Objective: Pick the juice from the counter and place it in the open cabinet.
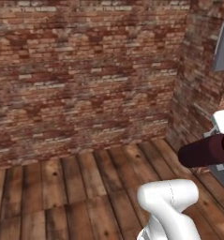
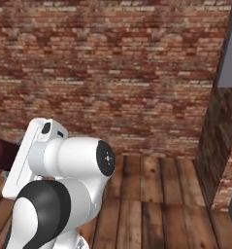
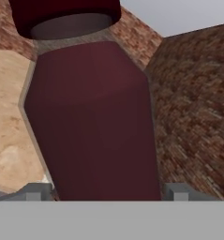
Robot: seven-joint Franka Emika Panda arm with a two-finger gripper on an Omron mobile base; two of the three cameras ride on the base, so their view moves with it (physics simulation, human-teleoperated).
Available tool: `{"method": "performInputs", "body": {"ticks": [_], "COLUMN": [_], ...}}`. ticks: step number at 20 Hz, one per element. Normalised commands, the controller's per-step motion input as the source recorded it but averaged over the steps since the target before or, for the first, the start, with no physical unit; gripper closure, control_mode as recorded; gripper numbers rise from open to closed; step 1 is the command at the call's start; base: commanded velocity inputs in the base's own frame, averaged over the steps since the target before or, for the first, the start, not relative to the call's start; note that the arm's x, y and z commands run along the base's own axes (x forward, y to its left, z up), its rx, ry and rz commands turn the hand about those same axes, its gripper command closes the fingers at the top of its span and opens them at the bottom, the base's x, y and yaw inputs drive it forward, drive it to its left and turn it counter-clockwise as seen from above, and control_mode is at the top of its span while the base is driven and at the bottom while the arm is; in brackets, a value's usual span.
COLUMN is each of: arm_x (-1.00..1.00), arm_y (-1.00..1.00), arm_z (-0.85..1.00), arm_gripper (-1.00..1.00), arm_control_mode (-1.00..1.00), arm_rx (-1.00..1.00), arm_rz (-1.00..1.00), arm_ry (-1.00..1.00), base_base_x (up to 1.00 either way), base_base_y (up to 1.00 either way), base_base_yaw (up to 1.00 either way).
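Observation:
The juice [image 3: 92,117], a dark maroon bottle, looms large in the hand view with its dark cap [image 3: 66,14] at the top. My gripper [image 3: 106,191] is shut on it, one fingertip showing at each side of its base. In the left base view the juice [image 1: 205,151] lies horizontal in the air at the right edge, below the white hand [image 1: 223,121]. One end of the juice [image 2: 2,151] peeks out left of the arm. A light tan counter top [image 3: 10,122] lies beyond the bottle. A dark grey cabinet panel [image 1: 223,44] [image 2: 229,53] hangs at the upper right.
Red brick walls [image 1: 85,70] stand ahead and meet in a corner [image 1: 179,93] on the right. Dark wooden floor planks [image 1: 76,187] run below. My white arm's elbow [image 2: 74,165] fills the lower left of the right base view.

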Motion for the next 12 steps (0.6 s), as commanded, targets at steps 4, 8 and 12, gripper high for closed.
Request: {"method": "performInputs", "body": {"ticks": [4,8,12], "arm_x": [0.0,0.0,0.0], "arm_y": [0.0,0.0,0.0], "arm_z": [0.0,0.0,0.0], "arm_gripper": [1.0,1.0,1.0], "arm_control_mode": [1.0,1.0,1.0], "arm_rx": [0.0,0.0,0.0], "arm_rz": [0.0,0.0,0.0], "arm_ry": [0.0,0.0,0.0], "base_base_x": [0.5,0.33,0.09], "base_base_y": [0.0,0.0,-0.08], "base_base_yaw": [0.0,0.0,-0.05]}}
